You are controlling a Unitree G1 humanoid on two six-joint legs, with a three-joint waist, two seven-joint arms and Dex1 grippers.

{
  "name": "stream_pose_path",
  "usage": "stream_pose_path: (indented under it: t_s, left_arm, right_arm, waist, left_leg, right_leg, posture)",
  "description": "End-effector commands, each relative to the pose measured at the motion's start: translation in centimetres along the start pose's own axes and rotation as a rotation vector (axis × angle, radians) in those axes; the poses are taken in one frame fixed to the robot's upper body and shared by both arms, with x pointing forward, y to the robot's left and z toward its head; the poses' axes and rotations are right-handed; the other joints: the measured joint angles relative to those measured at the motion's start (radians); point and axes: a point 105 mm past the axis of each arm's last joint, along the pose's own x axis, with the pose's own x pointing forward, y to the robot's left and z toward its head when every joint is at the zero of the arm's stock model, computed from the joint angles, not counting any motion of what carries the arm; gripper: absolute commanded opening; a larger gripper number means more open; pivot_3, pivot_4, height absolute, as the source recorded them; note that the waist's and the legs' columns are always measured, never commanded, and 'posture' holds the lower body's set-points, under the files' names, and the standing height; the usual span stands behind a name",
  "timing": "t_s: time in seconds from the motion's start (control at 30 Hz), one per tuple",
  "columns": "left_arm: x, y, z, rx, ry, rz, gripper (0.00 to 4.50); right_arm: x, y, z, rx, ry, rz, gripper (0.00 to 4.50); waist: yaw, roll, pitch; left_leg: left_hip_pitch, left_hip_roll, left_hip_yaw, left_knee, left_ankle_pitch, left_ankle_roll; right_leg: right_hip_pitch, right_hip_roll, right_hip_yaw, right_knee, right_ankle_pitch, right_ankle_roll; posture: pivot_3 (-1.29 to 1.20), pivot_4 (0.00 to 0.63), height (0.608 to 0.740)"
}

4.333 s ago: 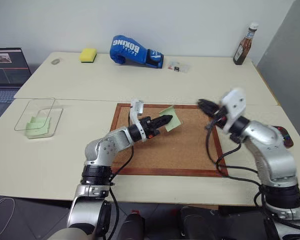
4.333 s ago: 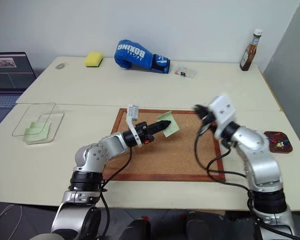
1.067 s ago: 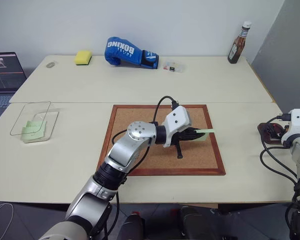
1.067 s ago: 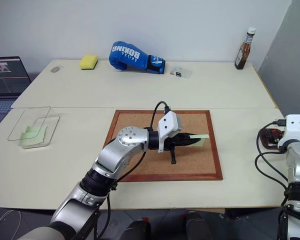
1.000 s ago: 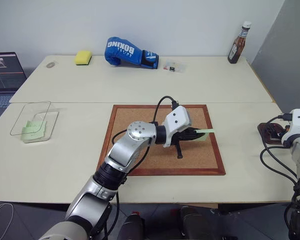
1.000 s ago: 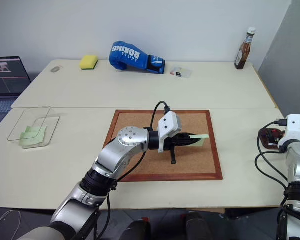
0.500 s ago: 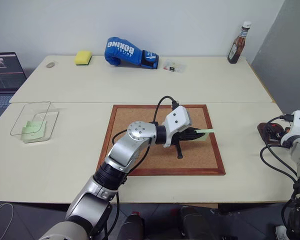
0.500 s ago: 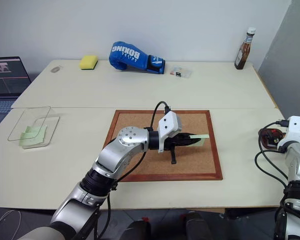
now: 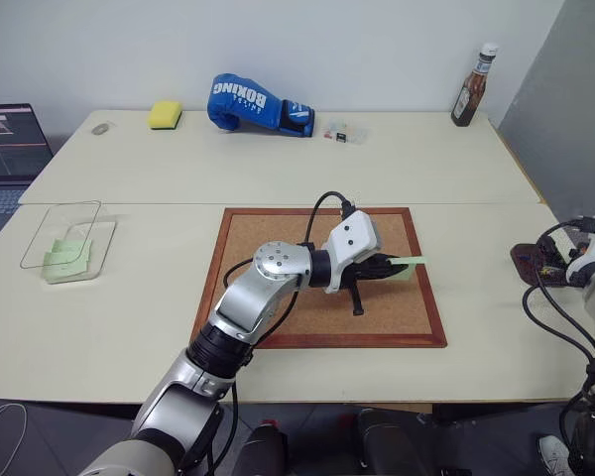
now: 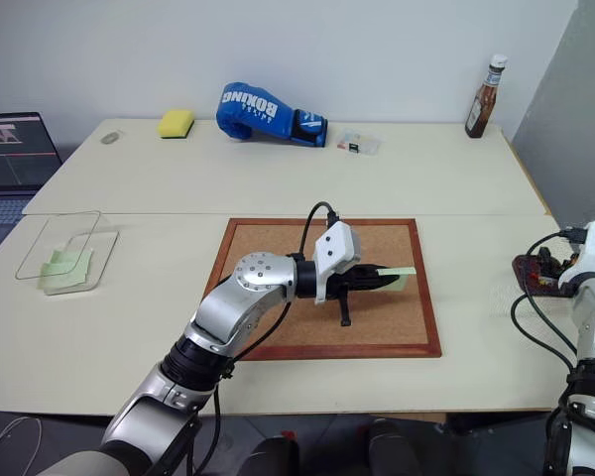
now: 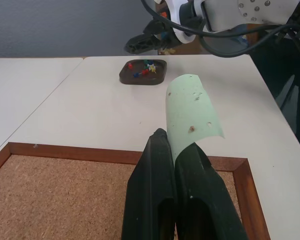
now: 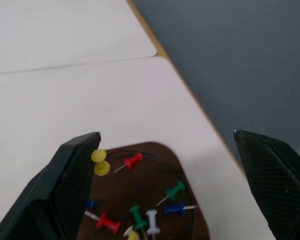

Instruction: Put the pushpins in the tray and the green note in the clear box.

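My left gripper (image 11: 172, 145) is shut on the green note (image 11: 191, 112). It holds the curled paper above the right side of the corkboard (image 9: 278, 327), pointing toward the table's right end. The tray (image 12: 150, 150), a dark brown dish, sits near the right edge of the table (image 9: 524, 260). Several coloured pushpins (image 12: 132, 161) lie in it. My right gripper (image 12: 166, 134) hangs open just over the tray with nothing between its fingers. The clear box (image 9: 64, 238) stands far off at the table's left end with pale green paper inside.
A blue boxing glove (image 9: 253, 102), a yellow sponge (image 9: 164, 114) and a small clear case (image 9: 342, 131) lie along the back. A sauce bottle (image 9: 473, 71) stands at the back right corner. A laptop (image 9: 5, 139) sits beyond the left edge. The table edge runs close behind the tray.
Since the oldest frames my left gripper has carried the note from the board's top middle to its right side, and my right gripper has swung out to the tray. Over the last second only my right arm and its cables shifted slightly.
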Motion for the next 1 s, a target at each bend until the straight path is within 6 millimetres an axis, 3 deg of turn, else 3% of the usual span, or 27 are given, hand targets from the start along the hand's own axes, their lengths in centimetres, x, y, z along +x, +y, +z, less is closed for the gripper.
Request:
stream_pose_path:
  t_s: [0.03, 0.17, 0.23, 0.37, 0.53, 1.0]
  left_arm:
    - [-0.1, -0.2, 1.3, 0.047, -0.039, 0.003, 0.0]
    - [-0.1, -0.1, 1.3, 0.048, -0.038, 0.003, 0.0]
    - [-0.1, -0.1, 1.3, 0.048, -0.04, 0.003, 0.0]
    - [0.0, -0.1, 1.4, 0.048, -0.043, 0.007, 0.0]
    - [-0.1, 0.0, 1.4, 0.047, -0.042, 0.012, 0.0]
    - [-0.2, 0.2, 1.3, 0.048, -0.039, 0.02, 0.0]
  right_arm:
    - [-0.7, -0.2, 2.0, -0.011, -0.083, 0.003, 4.49]
    - [-0.9, -0.9, 2.5, -0.07, -0.107, -0.034, 4.49]
    - [-1.0, -0.2, 1.7, -0.118, -0.071, 0.018, 4.49]
    - [-1.8, 0.3, 2.0, -0.663, -0.136, 0.029, 4.49]
    - [-2.3, 1.2, 1.9, -0.995, -0.198, 0.07, 4.49]
    - [-2.6, 2.1, 3.1, -1.14, -0.319, 0.072, 4.49]
  waist:
    - [0.0, 0.0, 0.0]
    - [0.0, 0.0, 0.0]
    - [0.0, 0.0, 0.0]
    - [0.0, 0.001, 0.0]
    - [-0.004, 0.001, 0.0]
    - [0.0, 0.001, 0.0]
  left_leg:
    - [0.0, 0.0, 0.0, 0.0, 0.0, 0.0]
    - [0.0, 0.0, 0.0, 0.0, 0.0, 0.0]
    - [0.0, 0.0, 0.0, 0.0, 0.0, 0.0]
    - [0.0, 0.0, 0.0, 0.0, 0.0, 0.0]
    - [0.0, 0.0, 0.001, 0.0, 0.0, 0.0]
    - [0.001, 0.0, 0.001, 0.001, 0.0, 0.0]
  right_leg:
    - [0.0, 0.0, 0.0, 0.0, 0.0, 0.0]
    - [0.0, 0.0, 0.0, 0.0, 0.0, 0.0]
    - [0.0, 0.0, 0.0, 0.0, 0.0, 0.0]
    - [0.0, 0.0, 0.0, 0.0, 0.0, 0.0]
    - [0.0, 0.0, 0.001, -0.001, 0.0, 0.0]
    - [0.0, 0.0, 0.001, 0.0, 0.001, 0.001]
  posture:
    - [0.0, 0.15, 0.74]
    - [0.0, 0.15, 0.74]
    - [0.0, 0.15, 0.74]
    - [0.0, 0.15, 0.74]
    - [0.0, 0.15, 0.74]
    - [0.0, 0.15, 0.74]
